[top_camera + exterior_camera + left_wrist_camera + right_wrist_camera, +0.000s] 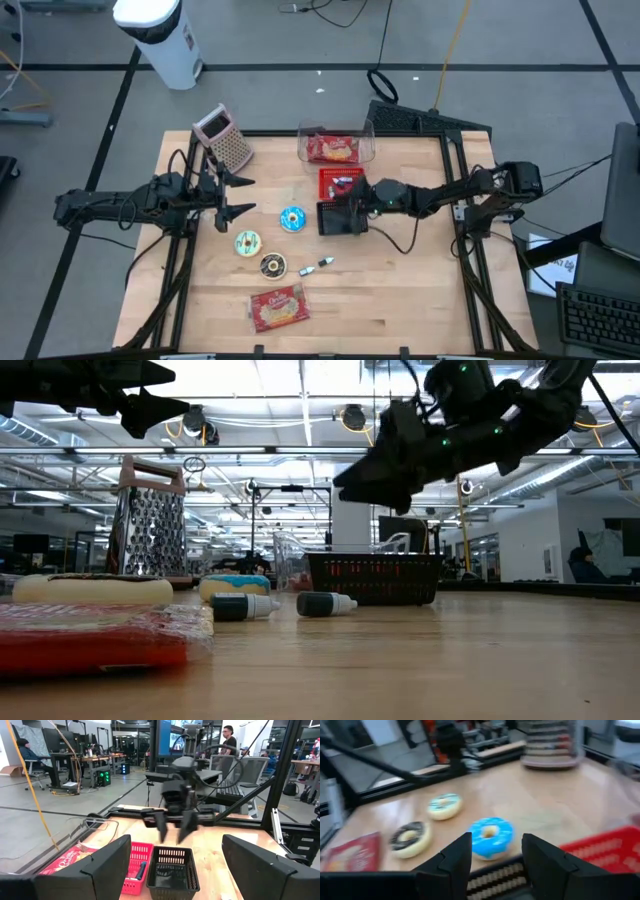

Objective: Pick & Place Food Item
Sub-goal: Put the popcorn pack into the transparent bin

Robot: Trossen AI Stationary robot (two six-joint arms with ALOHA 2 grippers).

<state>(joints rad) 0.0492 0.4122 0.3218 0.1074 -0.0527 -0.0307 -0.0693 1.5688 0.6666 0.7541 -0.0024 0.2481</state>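
Both grippers empty with fingers spread: right gripper [333, 212] above black basket [341, 219], left gripper [243, 195] near blue donut [291, 218].

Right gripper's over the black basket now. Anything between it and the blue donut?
Only the black basket's near wall. The right gripper hangs open above the basket; the blue donut lies just past that wall on bare table, nothing else between. The left gripper waits open beside it.

Two dark, jointed robot arms with two-fingered tools

Both arms are finished in matte black, with black cables looped along the links; the right tool [385, 485] carries small green lights on its housing, and broad, blocky black fingers [107, 865] are seen on the left tool [240, 195].
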